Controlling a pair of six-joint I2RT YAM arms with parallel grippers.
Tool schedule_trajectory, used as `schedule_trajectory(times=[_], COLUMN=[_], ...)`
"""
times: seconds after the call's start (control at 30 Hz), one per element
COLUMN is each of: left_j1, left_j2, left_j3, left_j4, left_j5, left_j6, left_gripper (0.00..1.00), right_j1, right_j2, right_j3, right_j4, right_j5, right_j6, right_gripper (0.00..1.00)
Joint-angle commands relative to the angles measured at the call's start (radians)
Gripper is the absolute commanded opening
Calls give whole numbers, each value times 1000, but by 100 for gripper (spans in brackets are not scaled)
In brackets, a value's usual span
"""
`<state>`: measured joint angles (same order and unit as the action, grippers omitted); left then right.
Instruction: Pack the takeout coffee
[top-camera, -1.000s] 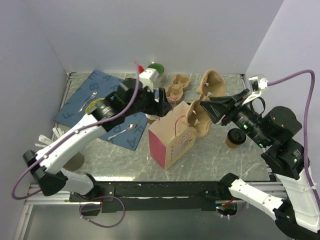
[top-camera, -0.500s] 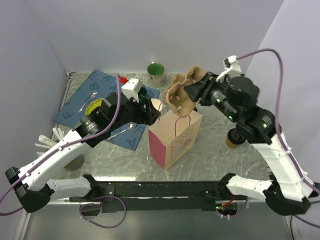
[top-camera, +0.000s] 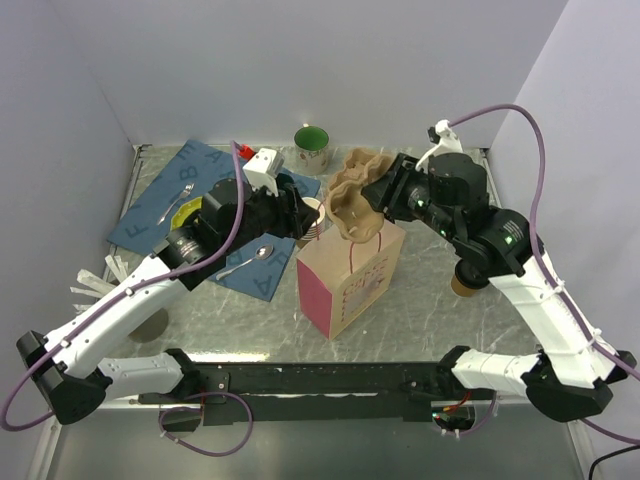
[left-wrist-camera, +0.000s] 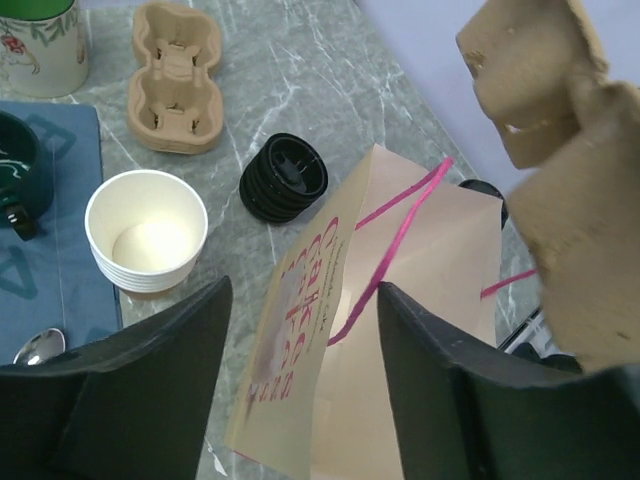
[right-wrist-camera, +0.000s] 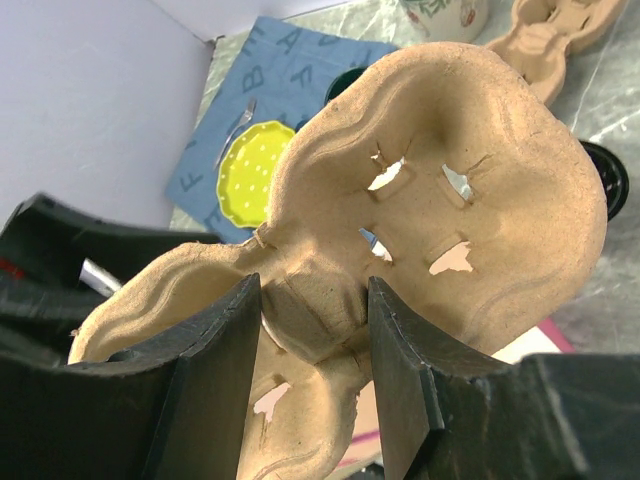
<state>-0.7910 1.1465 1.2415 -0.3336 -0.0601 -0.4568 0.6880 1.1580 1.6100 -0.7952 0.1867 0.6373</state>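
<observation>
Right fingers (right-wrist-camera: 200, 390) clamp the pulp carrier (right-wrist-camera: 520, 220) over the paper bag (top-camera: 345, 285); it should go down level through the mouth while the left fingers (left-wrist-camera: 150, 380), now closing around its pink handle, steady the bag.

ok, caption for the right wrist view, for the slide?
Right gripper clamps a pulp cup carrier at its middle, with a blue letter mat and yellow plate behind.

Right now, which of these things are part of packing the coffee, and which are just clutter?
For the job:
lidded coffee cup
paper bag
cup carrier, gripped by the right hand

Lying about:
green mug
stack of empty cups
black lids
spare carrier
blue mat
spoon
</observation>
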Motion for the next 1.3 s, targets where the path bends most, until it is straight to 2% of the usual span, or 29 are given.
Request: schedule_trajectory(times=[0.0,0.2,0.23,0.3,0.33,0.4,0.47,0.87,1.27], left_j1=[21,30,32,32,32,32,32,32,32], left_j2=[5,15,16,16,16,18,19,-8,-28], left_j3=[-7,-24,-25,-25,-27,-30,-36,-62,-79], left_j4=[94,113,114,120,122,125,127,140,143], left_j5=[88,141,155,170,180,206,221,226,244], left_j6=[6,14,13,10,7,-2,-14,-48,-46], left_gripper=[62,46,38,28,17,6,2,1,1], right_j1=[10,15,15,15,16,21,30,79,93], right_j2=[-66,-98,-101,-98,-92,-86,-80,-81,-115], right_j3=[-24,-76,-85,-88,-85,-84,-87,-139,-110], right_j4=[-35,-35,-32,-29,-32,-32,-39,-64,-82], right_j5=[-36,-85,-93,-113,-130,-151,-168,-168,-38], right_j6=[44,64,68,79,85,105,128,194,222], right_gripper=[39,39,39,39,38,38,38,38,38])
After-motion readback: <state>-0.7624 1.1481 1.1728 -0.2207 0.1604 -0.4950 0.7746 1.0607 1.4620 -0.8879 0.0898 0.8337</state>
